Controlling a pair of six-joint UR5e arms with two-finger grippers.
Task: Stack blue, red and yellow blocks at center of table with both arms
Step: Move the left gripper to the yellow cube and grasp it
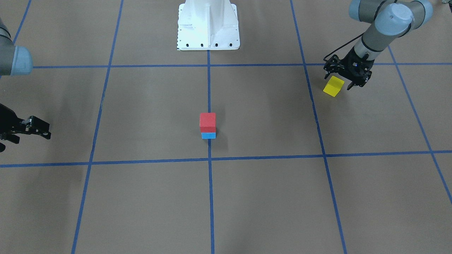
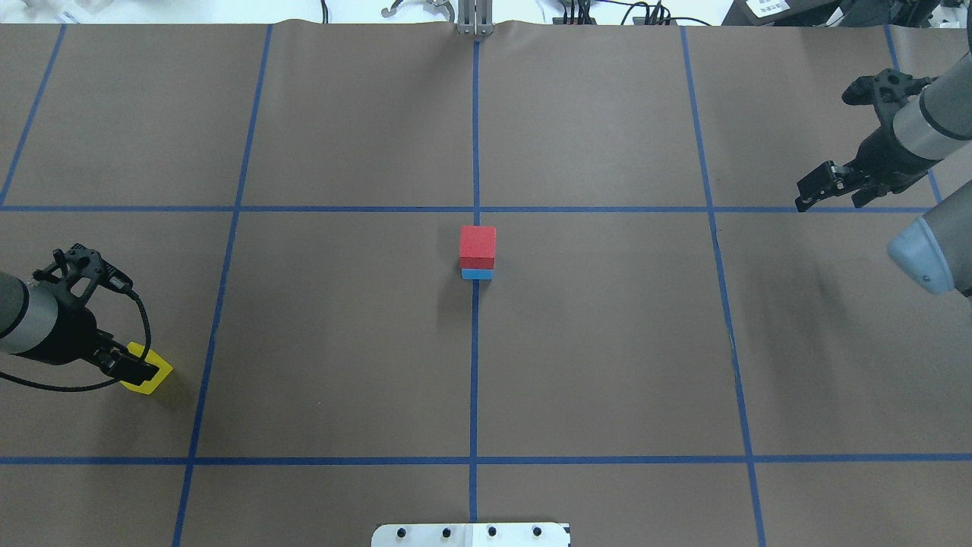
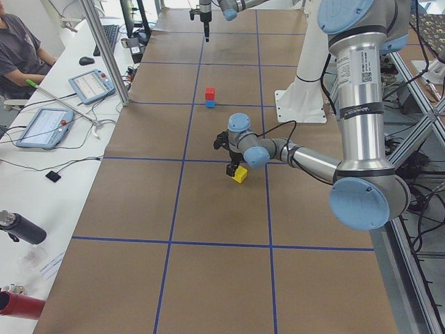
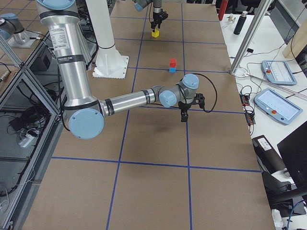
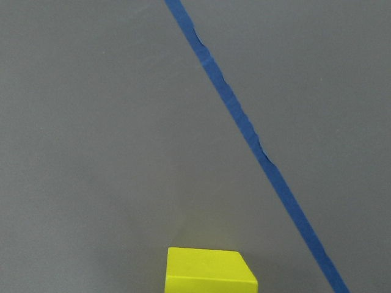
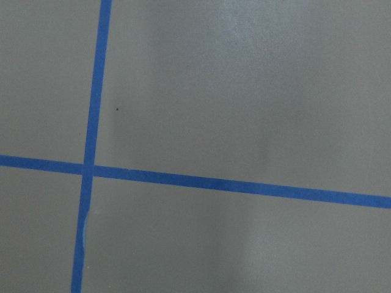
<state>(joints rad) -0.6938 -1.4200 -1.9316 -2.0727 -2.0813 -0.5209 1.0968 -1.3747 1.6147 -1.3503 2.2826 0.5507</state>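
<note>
A red block [image 1: 207, 120] sits on a blue block [image 1: 208, 135] at the table's centre, also in the overhead view [image 2: 478, 245]. A yellow block [image 1: 333, 86] lies on the table's left side [image 2: 152, 374]. My left gripper [image 1: 339, 82] is just above and beside it, fingers open. The left wrist view shows the yellow block's top [image 5: 211, 278] at its bottom edge. My right gripper [image 2: 829, 199] is open and empty, far out on the right side, above a tape crossing [image 6: 87, 170].
Blue tape lines [image 2: 474, 342] divide the brown table into squares. The robot's white base [image 1: 208, 24] stands at the near edge. Tablets and cables [image 3: 49, 125] lie on a side bench past the table's far edge, where a person sits.
</note>
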